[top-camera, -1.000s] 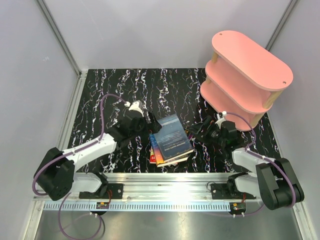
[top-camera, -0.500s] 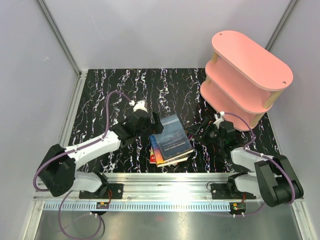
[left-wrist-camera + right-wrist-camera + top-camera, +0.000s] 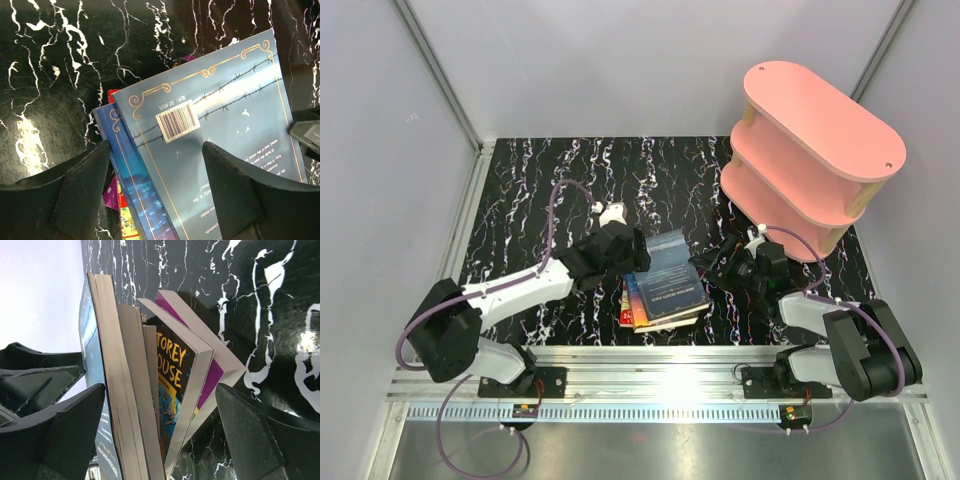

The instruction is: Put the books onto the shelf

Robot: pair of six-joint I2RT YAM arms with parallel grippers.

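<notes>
Several paperbacks (image 3: 660, 295) lie in a loose stack on the glossy black, white-veined table (image 3: 540, 190), near its front edge. They sit apart from the shelf (image 3: 815, 150), a pink unit of smooth oval boards on pale wooden posts at the far right.

On top is the blue book (image 3: 215, 140). Its shiny cover carries gilt scrolled borders, a barbed-wire drawing and a white barcode label. It sits skewed over the others, with red and purple corners peeping out beside its spine.

The left fingers (image 3: 80, 195), blunt matte-black wedges, stand apart at the stack's left side with the blue book's corner between them. Whether they press it I cannot tell.

The right fingers (image 3: 260, 440) are spread wide at the stack's right side, holding nothing. Between them the cream page edges fan apart. A black cover (image 3: 175, 380) with yellow block letters and cartoon art lies on a purple book (image 3: 215, 375), which rests against the table.
</notes>
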